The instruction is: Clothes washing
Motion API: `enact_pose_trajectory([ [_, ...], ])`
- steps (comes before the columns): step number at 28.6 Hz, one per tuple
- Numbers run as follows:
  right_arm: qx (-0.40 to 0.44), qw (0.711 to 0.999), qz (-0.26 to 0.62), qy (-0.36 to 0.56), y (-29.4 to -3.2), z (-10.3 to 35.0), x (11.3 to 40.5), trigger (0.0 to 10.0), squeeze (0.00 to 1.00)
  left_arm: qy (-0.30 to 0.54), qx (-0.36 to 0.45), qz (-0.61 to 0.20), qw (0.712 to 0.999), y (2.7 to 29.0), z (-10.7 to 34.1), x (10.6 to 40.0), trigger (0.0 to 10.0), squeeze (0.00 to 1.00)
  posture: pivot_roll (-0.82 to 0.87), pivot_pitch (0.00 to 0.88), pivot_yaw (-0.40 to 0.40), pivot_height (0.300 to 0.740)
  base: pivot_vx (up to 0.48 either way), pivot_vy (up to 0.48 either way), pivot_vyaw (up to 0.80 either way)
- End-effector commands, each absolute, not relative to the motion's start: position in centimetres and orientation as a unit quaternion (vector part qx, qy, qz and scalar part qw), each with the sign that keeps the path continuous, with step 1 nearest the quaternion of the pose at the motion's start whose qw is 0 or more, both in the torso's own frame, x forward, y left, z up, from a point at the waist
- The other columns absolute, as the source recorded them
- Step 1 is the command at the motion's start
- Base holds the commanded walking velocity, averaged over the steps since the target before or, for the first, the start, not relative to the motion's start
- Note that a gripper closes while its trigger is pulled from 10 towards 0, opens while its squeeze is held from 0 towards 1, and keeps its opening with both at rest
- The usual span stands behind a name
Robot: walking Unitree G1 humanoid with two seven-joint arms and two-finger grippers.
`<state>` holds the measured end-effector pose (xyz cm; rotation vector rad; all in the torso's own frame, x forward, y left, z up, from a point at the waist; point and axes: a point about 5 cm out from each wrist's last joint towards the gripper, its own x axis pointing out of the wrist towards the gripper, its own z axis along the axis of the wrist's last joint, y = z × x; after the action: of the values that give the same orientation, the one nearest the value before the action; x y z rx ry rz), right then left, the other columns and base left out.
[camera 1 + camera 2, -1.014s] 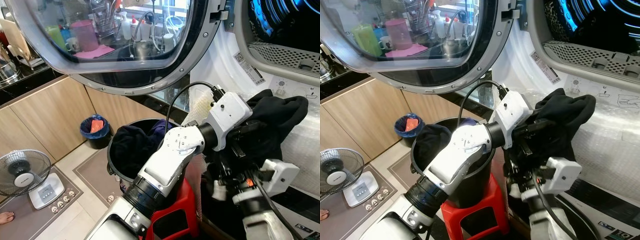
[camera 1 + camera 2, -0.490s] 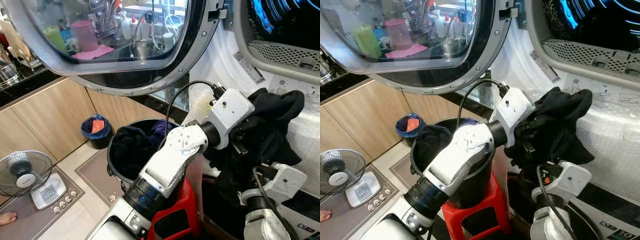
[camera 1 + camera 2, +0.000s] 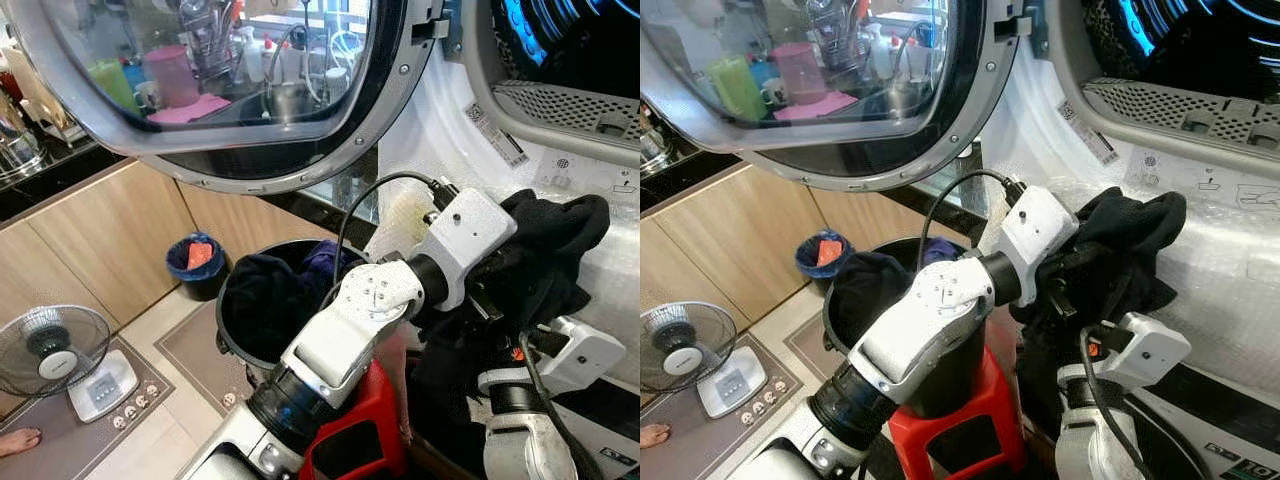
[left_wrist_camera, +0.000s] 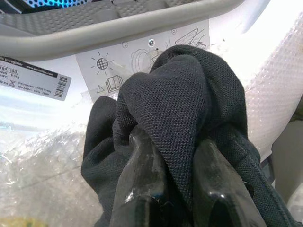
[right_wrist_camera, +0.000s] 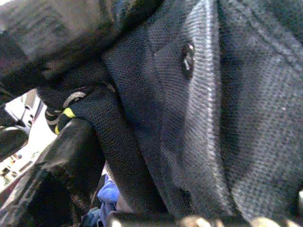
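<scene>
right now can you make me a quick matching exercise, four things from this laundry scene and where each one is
Things:
1. black garment
2. black bucket
3. fan
4. blue bin

Places:
A. floor beside the wooden cabinets
B. on the red stool
C. pinched in the left tool, below the drum opening
D. on the mat, far left

Pairs: 1-C, 2-B, 3-D, 4-A

Bucket point(image 3: 240, 335) on stool point(image 3: 350, 445) at centre; bin point(image 3: 195, 262), fan point(image 3: 50, 350) at 9 o'clock; washer drum point(image 3: 560, 50) at 2 o'clock.
</scene>
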<state>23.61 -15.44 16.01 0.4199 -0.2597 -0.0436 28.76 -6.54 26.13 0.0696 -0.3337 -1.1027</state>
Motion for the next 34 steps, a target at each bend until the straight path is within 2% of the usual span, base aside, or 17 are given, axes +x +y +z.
enact_pose_trajectory([
  [1,0.228,0.961,-0.012,-0.154,-14.0,17.1,23.9,10.0,0.0,-0.166,-0.04,-0.559,0.812,-9.6,27.3,25.9,10.0,0.0,-0.04,0.068,0.152,0.74,0.0,0.0,0.0],
  [3,0.198,0.971,-0.007,-0.137,-13.8,16.5,24.1,10.0,0.0,-0.171,-0.043,-0.563,0.807,-9.8,27.7,25.6,10.0,0.0,-0.04,0.069,0.153,0.74,0.0,0.0,0.0],
  [8,0.185,0.976,-0.004,-0.115,-13.7,15.8,24.4,10.0,0.0,-0.177,-0.045,-0.567,0.803,-10.0,28.1,25.4,10.0,0.0,-0.04,0.068,0.154,0.74,0.0,0.0,0.0],
  [9,0.185,0.976,0.001,-0.112,-13.6,15.5,24.5,0.9,0.0,-0.181,-0.049,-0.576,0.796,-10.2,28.5,24.9,10.0,0.0,-0.04,0.066,0.154,0.74,0.0,0.0,0.0],
  [10,0.184,0.976,0.002,-0.114,-13.6,15.5,24.6,0.9,0.0,-0.182,-0.051,-0.579,0.793,-10.3,28.6,24.8,10.0,0.0,-0.04,0.066,0.154,0.74,0.0,0.0,0.0],
  [11,0.185,0.976,0.0,-0.113,-13.6,15.4,24.7,0.0,0.0,-0.184,-0.052,-0.582,0.79,-10.3,28.7,24.6,10.0,0.0,-0.04,0.063,0.156,0.74,0.0,0.0,0.0],
  [17,0.177,0.977,-0.057,-0.099,-15.0,14.5,24.9,0.0,0.0,-0.19,-0.052,-0.598,0.777,-10.5,29.0,23.7,10.0,0.0,-0.03,0.058,0.147,0.74,0.0,0.0,0.0],
  [24,0.185,0.974,-0.084,-0.095,-15.9,14.0,25.2,0.0,0.0,-0.197,-0.048,-0.611,0.765,-10.4,29.2,23.2,10.0,0.0,-0.02,0.05,0.134,0.74,0.0,0.0,0.0],
  [32,0.183,0.975,-0.077,-0.097,-16.0,13.5,25.6,0.0,0.0,-0.193,-0.022,-0.614,0.765,-10.0,29.0,23.2,10.0,0.0,-0.01,0.043,0.12,0.74,0.0,0.0,0.0],
  [34,0.184,0.975,-0.077,-0.096,-16.1,13.5,25.7,0.0,0.0,-0.185,-0.022,-0.615,0.766,-9.9,28.7,23.4,10.0,0.04,-0.01,0.041,0.118,0.74,0.0,0.0,0.0],
])
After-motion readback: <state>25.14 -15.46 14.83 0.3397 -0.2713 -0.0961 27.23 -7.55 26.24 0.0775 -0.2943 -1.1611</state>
